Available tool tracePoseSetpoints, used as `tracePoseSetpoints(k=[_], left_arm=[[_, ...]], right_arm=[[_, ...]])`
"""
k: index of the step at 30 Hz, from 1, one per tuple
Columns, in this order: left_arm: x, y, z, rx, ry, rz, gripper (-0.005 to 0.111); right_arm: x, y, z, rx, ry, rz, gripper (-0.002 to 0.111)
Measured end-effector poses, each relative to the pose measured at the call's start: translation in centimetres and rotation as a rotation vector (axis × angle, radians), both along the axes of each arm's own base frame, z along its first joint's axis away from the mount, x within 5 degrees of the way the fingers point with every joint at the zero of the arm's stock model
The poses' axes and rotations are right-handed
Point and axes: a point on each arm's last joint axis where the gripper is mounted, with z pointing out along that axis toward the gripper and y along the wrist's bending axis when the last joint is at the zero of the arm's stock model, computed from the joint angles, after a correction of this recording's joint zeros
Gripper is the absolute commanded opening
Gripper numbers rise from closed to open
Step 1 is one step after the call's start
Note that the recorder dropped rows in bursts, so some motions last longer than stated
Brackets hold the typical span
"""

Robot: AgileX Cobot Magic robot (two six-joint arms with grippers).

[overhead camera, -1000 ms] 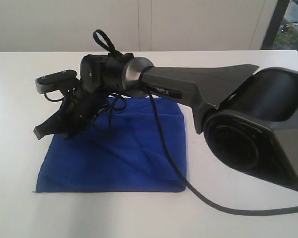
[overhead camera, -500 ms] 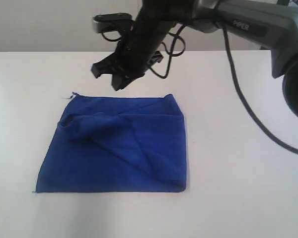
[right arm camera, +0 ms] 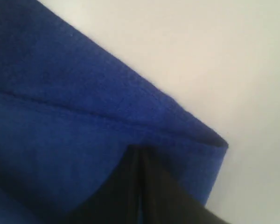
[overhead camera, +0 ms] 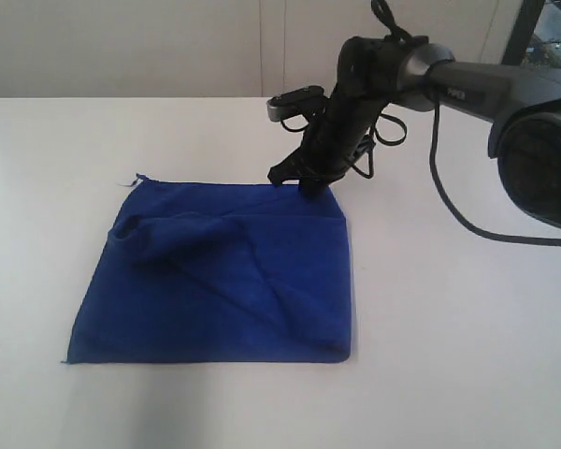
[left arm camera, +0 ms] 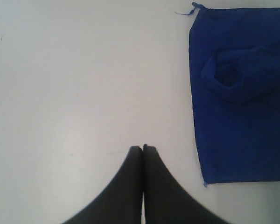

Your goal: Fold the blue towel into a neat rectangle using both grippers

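Right gripper is reaching down from the upper right of the exterior view on its dark arm, and it is touching the far right corner of the blue towel. Its fingers are pressing together with only a thin seam showing between them in the right wrist view. Their tips are resting against the blue cloth just beside that corner. I cannot tell whether any fabric is caught between them.

Left gripper is hanging over bare white table, apart from the towel's edge. Its fingers are pressing together too and are pinching nothing. It is not showing in the exterior view.

In the exterior view the towel is lying in the centre and lower left of the frame, roughly rectangular. It is not lying flat: a rumpled hump is rising near its upper left area, and creases are running from there diagonally toward its lower right corner. A folded layer is showing as a line parallel to the far edge. A small loose thread is sticking out at the upper left corner. A black cable is drooping from the arm at the right of the frame.
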Motion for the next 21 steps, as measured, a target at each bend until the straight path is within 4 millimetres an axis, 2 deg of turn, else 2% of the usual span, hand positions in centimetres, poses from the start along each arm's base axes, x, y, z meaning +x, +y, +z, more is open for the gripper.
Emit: tracePoseSetpoints(k=[2, 9, 16, 21], left_arm=[[0.0, 0.0, 0.0, 0.0, 0.0, 0.0, 0.0], [0.0, 0.0, 0.0, 0.0, 0.0, 0.0, 0.0], [0.0, 0.0, 0.0, 0.0, 0.0, 0.0, 0.0], [0.0, 0.0, 0.0, 0.0, 0.0, 0.0, 0.0]], right_arm=[[0.1, -0.1, -0.7, -0.023, 0.0, 0.006, 0.0], [0.1, -0.9, -0.8, -0.098, 0.02, -0.022, 0.0], [-0.2, -4.5, -0.8, -0.225, 0.143, -0.105, 0.0], [-1.4, -6.7, -1.1, -0.255, 0.209, -0.183, 0.0]])
